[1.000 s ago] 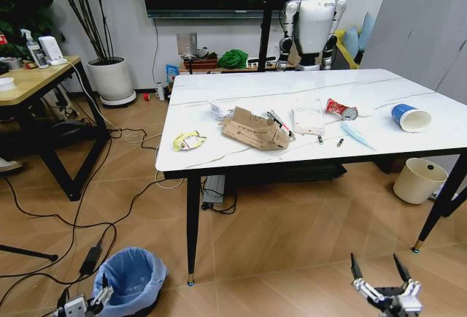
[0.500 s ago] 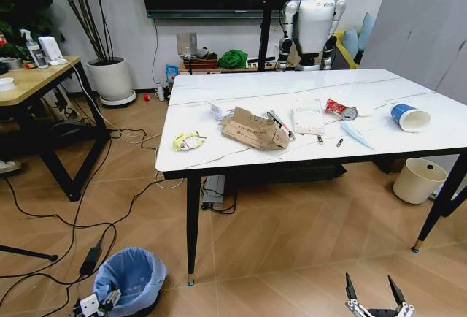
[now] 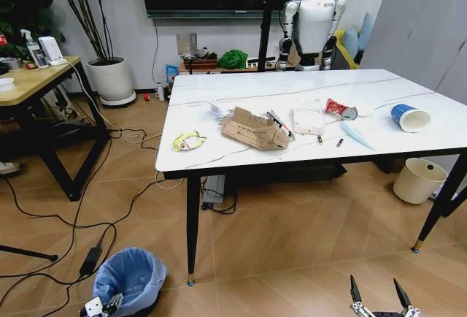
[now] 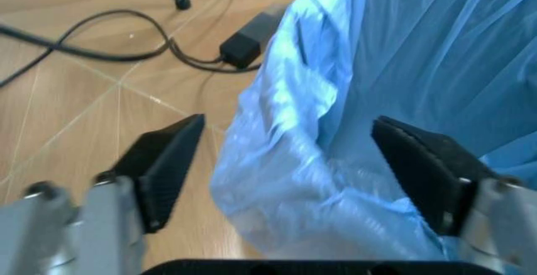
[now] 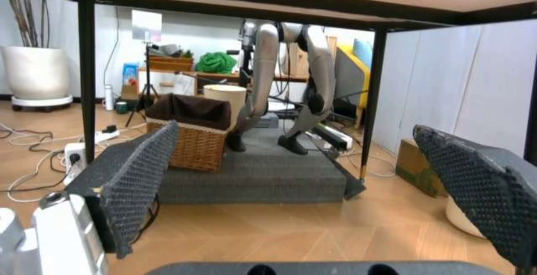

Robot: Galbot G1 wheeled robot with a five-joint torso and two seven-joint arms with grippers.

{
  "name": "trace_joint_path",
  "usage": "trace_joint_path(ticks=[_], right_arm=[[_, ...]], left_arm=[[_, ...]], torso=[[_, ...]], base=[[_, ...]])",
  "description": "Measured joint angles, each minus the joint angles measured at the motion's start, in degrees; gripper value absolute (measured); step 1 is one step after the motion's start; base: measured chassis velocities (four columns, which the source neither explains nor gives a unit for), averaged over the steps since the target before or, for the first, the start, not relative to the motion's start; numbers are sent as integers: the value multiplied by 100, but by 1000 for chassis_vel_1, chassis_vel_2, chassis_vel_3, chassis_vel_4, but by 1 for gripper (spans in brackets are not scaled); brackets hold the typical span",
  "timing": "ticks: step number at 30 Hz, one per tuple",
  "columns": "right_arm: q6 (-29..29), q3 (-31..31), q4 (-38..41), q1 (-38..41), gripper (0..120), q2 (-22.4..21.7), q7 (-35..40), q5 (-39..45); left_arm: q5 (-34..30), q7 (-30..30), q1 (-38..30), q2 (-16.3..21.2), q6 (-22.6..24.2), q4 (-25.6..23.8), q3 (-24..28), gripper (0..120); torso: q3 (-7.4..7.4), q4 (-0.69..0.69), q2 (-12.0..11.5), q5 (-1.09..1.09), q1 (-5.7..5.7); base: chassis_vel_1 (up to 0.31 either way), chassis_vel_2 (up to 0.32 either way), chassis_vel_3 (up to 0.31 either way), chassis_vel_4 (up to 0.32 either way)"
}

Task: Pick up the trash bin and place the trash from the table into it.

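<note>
One trash bin point(image 3: 130, 280) stands on the floor by the table point(image 3: 219, 158) leg, its blue rim between the spread fingers of the left gripper point(image 4: 285, 180). The right gripper point(image 3: 378, 295) hangs low, spread wide, holding nothing. On the table lie one cardboard piece point(image 3: 254, 128), one red can point(image 3: 338, 109) and one blue cup point(image 3: 410, 117).

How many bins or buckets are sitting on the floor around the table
2. The trash bin, lined with a blue bag, stands near the table's front left leg, with the left gripper open around its rim. A beige bucket stands beyond the table's right end. Others may be hidden.
</note>
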Motion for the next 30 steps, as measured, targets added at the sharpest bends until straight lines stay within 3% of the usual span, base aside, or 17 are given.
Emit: trace_joint_path(ticks=[12,19,21,23,30], right_arm=[[-16,-9,118,-41,100,-2,7,23],[-25,-4,199,-72,100,-16,8,39],[-25,-4,199,-72,100,-16,8,39],[-31,3,218,-77,100,-44,9,54],[-51,9,253,-84,100,-119,12,97]], left_arm=[[-19,80,-43,-42,55,37,-69,38],[1,119,-69,-99,93,47,-80,9],[1,119,-69,-99,93,47,-80,9],[9,136,-74,-112,101,35,-78,0],[24,119,-57,-131,162,-2,-98,0]], torso=[[0,0,1,0,0],[0,0,1,2,0],[0,0,1,2,0],[0,-1,1,0,0],[1,0,2,2,0]], base=[[0,0,0,0],[0,0,0,0],[0,0,0,0],[0,0,0,0],[0,0,0,0]])
